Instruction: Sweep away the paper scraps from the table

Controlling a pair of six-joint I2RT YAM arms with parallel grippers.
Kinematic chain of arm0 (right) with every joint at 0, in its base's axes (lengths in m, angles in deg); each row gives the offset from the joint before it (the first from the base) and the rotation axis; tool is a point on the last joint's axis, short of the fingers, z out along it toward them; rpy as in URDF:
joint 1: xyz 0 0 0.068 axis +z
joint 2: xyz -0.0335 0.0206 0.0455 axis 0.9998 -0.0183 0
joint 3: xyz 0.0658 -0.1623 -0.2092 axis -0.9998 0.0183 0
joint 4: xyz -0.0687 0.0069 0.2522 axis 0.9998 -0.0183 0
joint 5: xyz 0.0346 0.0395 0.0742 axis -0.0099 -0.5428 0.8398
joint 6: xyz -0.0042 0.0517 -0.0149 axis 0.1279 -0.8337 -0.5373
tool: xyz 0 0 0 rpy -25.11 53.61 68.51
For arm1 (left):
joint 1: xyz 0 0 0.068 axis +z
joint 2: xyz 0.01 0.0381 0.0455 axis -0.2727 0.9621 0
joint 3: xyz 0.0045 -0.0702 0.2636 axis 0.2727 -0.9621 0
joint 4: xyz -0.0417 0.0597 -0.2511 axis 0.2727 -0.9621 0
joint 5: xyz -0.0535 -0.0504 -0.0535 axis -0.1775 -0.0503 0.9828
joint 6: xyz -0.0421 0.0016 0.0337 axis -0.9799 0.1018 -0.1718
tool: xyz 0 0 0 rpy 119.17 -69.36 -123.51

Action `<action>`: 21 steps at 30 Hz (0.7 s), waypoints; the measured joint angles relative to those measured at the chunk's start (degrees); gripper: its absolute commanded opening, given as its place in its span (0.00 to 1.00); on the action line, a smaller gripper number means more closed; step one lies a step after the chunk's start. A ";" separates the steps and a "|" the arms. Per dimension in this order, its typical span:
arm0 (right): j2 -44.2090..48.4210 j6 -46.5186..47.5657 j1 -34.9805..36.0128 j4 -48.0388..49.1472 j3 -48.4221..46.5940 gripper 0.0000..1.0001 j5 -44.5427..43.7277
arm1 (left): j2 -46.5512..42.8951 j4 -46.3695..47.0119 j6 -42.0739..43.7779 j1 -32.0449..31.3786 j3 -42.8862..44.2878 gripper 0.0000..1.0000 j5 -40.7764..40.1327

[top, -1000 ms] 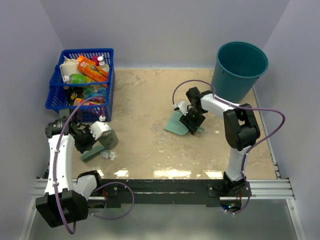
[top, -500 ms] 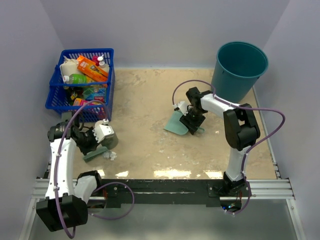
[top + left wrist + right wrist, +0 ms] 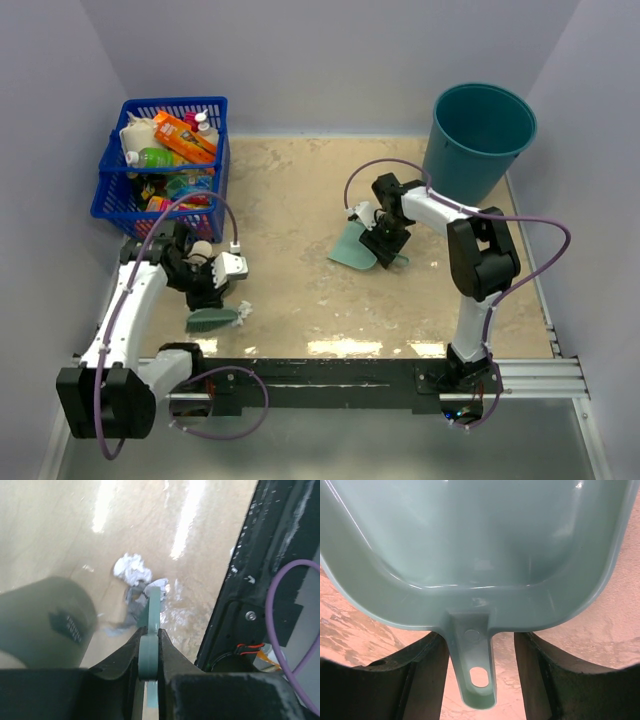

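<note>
The paper scraps (image 3: 132, 570) I can make out are a small huddle, a white crumple with greyer bits just below it, lying on the table (image 3: 290, 200) in its near-left part, close to the black front rail (image 3: 260, 555). The hand brush (image 3: 211, 321) is down right beside them, its bristle end touching or almost touching the pile; I can't tell which. The left gripper (image 3: 149, 636) is pinched tight on the brush's thin teal handle, fingers pressed flat against both sides. So I'd judge the sweeping itself is in hand, and barely started, since the scraps sit well apart from the dustpan (image 3: 480, 540), which lies mid-table toward the right. The right gripper (image 3: 480, 672) straddles the dustpan's handle with its fingers apart; there is a plain gap on one side, so it brackets the handle rather than clamps it. The next move, to my eye, calls for dragging the brush low across the table toward the pan's open lip, and the right claw closing to steady the pan, or the light scraps may skitter past it. The teal bucket (image 3: 480, 125) waits at the far right corner.
</note>
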 measured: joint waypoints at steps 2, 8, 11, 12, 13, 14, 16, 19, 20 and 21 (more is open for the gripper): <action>0.00 0.24 0.00 -0.02 0.00 0.57 0.00 | 2.03 -0.22 -0.44 -1.97 0.46 0.00 1.03; 0.02 0.90 0.00 -0.02 0.00 0.63 -1.42 | 9.94 4.11 -10.25 -17.53 2.21 0.00 1.75; 0.44 0.98 0.00 0.09 0.00 0.64 -2.80 | 11.67 9.25 -17.46 -24.48 3.37 0.00 0.96; 0.85 1.03 0.00 0.09 0.00 0.64 -3.10 | 12.74 10.86 -19.43 -24.98 4.39 0.00 0.22; 1.33 1.05 0.00 0.13 0.02 0.64 -3.45 | 13.75 12.15 -20.63 -25.03 5.35 0.00 -0.35; 2.19 1.07 0.00 0.37 0.26 0.64 -3.87 | 15.19 13.55 -21.99 -25.16 6.91 0.00 -1.20; 4.57 1.09 0.00 0.68 1.29 0.64 -4.20 | 18.12 17.11 -23.96 -25.62 10.27 0.00 -3.08; 7.93 1.16 -0.02 0.92 2.99 0.64 -4.55 | 22.14 21.14 -25.79 -27.21 15.85 0.00 -4.74; 8.81 1.20 -0.02 1.03 3.56 0.64 -4.59 | 23.34 22.23 -26.43 -27.85 17.79 0.00 -4.90; 9.53 1.27 -0.09 1.11 4.11 0.64 -4.87 | 24.63 23.37 -26.80 -28.55 19.93 0.00 -4.79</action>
